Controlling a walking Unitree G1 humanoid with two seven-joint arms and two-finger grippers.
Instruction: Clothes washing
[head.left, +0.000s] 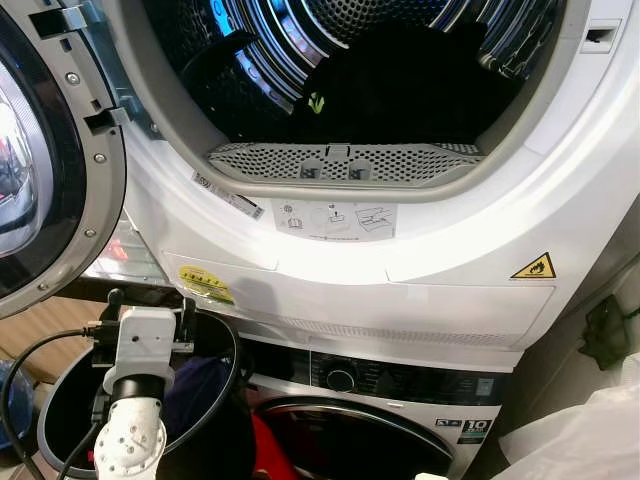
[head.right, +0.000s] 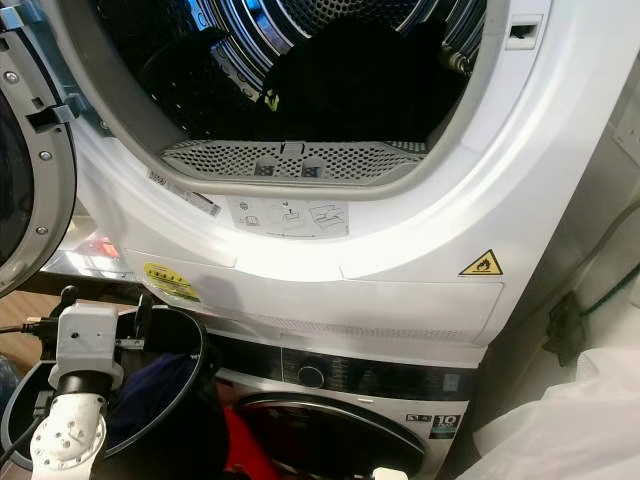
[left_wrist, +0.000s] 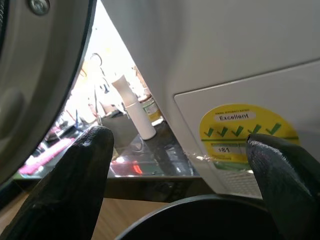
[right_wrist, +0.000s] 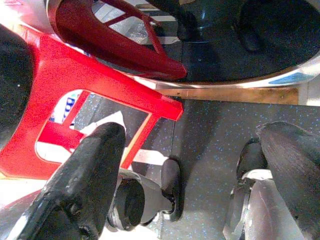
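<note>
Left gripper (head.left: 148, 305), black fingers spread empty, hovers at seven o'clock over the round black laundry basket (head.left: 62, 392), risking clipping the open grey-rimmed dryer door (head.left: 40, 160) overhead if raised carelessly.

Glossy white plastic dryer front (head.left: 420, 290) with ribbed shiny steel drum (head.left: 290, 50), matt grey perforated plastic lint filter (head.left: 345, 162), dark cloth heap (head.left: 400, 90) inside; smooth black plastic round basket (head.left: 60, 400), glossy red plastic stool (right_wrist: 90, 85), matt speckled grey floor (right_wrist: 215, 140).
</note>
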